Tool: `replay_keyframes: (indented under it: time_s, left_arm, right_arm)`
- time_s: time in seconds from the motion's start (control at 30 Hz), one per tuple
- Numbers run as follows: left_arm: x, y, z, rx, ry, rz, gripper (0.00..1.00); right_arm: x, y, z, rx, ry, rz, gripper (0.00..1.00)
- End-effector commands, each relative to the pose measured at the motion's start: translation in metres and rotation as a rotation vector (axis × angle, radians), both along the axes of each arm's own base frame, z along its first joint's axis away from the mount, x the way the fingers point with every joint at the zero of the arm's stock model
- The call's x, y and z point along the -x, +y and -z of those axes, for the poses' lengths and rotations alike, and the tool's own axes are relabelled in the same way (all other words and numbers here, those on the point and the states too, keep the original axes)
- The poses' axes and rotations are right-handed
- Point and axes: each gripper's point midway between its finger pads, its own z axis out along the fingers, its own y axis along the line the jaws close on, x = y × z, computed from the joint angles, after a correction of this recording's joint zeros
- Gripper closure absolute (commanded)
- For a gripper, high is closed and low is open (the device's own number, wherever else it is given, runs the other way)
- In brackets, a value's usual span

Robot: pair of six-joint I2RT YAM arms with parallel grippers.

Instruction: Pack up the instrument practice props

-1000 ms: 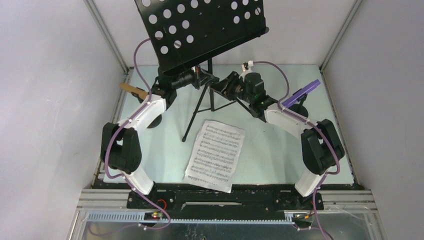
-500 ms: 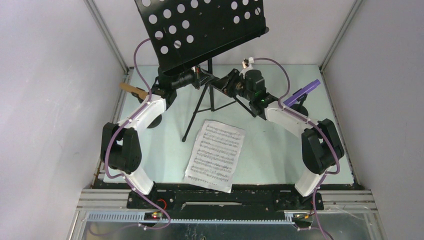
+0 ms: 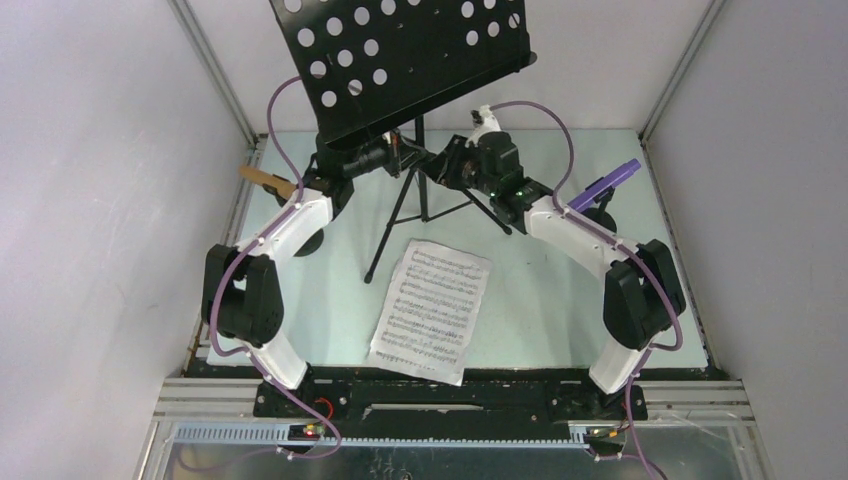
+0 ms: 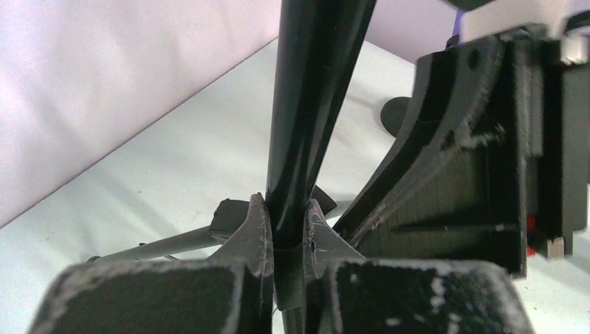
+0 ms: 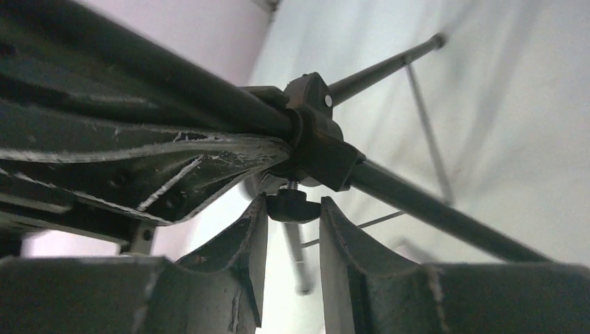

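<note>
The black perforated music rack [image 3: 400, 60] stands on its pole [image 3: 420, 185] with tripod legs at the back of the table. My left gripper [image 3: 398, 152] is shut on that pole [image 4: 309, 125], fingers [image 4: 254, 233] pinching it from both sides. My right gripper [image 3: 441, 166] comes in from the right. Its jaws [image 5: 291, 212] sit on either side of the small black clamp knob [image 5: 293, 205] under the pole's collar [image 5: 316, 149], touching it. A white sheet-music page [image 3: 432, 310] lies flat in front of the stand.
A tan toy microphone [image 3: 265, 180] pokes out behind my left arm. A purple one [image 3: 605, 187] stands behind my right arm. Grey walls close in on three sides. The tripod legs [image 3: 385, 235] spread toward the page.
My right gripper has turned a little at the pole, and its jaws have narrowed around the clamp knob. The left gripper and the stand have stayed put.
</note>
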Motion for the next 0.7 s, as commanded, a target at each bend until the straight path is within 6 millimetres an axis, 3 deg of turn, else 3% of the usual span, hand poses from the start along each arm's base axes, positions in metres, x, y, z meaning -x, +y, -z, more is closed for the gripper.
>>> replay_keyframes:
  time_s: [0.0, 0.17, 0.23, 0.33, 0.43, 0.57, 0.67]
  left_arm:
    - [-0.009, 0.001, -0.016, 0.039, 0.020, -0.027, 0.91]
    - [-0.009, 0.001, -0.016, 0.039, 0.021, -0.027, 0.91]
    - [-0.009, 0.001, -0.015, 0.039, 0.023, -0.027, 0.91]
    - [-0.008, 0.001, -0.016, 0.042, 0.024, -0.027, 0.91]
    - [-0.009, 0.003, -0.019, 0.047, 0.022, -0.043, 0.84]
    - [-0.017, 0.016, -0.040, 0.116, 0.028, -0.120, 0.57]
    - [-0.018, 0.032, -0.063, 0.176, 0.004, -0.173, 0.29]
  right_arm:
    - [0.001, 0.005, -0.026, 0.353, -0.328, 0.047, 0.77]
    - [0.014, 0.012, -0.025, 0.856, -0.711, 0.067, 0.76]
    - [0.013, 0.012, -0.023, 1.003, -0.787, 0.122, 0.74]
    - [0.015, 0.010, -0.025, 1.046, -0.798, 0.162, 0.72]
    - [0.019, 0.008, -0.034, 0.949, -0.756, 0.162, 0.59]
    - [0.031, -0.002, -0.047, 0.842, -0.726, 0.168, 0.40]
    - [0.043, -0.017, -0.053, 0.784, -0.712, 0.159, 0.35]
